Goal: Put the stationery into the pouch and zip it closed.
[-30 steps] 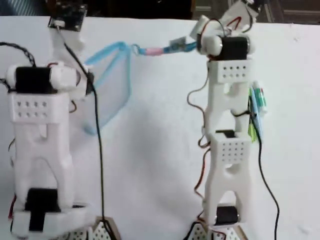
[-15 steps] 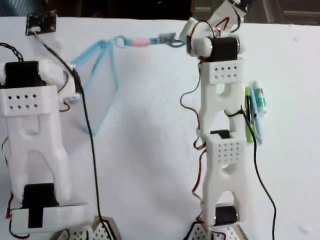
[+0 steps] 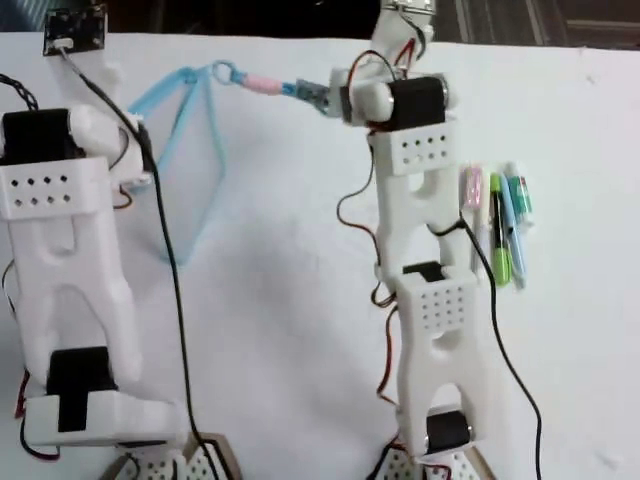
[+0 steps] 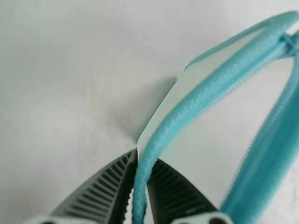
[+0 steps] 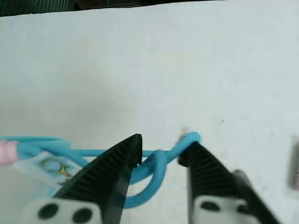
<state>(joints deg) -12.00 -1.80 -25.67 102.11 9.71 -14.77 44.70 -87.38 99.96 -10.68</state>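
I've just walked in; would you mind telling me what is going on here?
Two robot arms are working on a clear, blue-edged pouch. The left pincer is clamped on its zipper edge, while the pouch's blue cord loops between the right pincer's parted jaws. The pens lie on the table beside the right arm, not yet in the pouch.

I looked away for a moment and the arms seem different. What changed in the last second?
The right claw swung toward the left arm's side, dragging the zipper cord and the top corner of the pouch along. The left arm shifted slightly outward; the left claw is clamped on the pouch edge. The pens stayed on the table.
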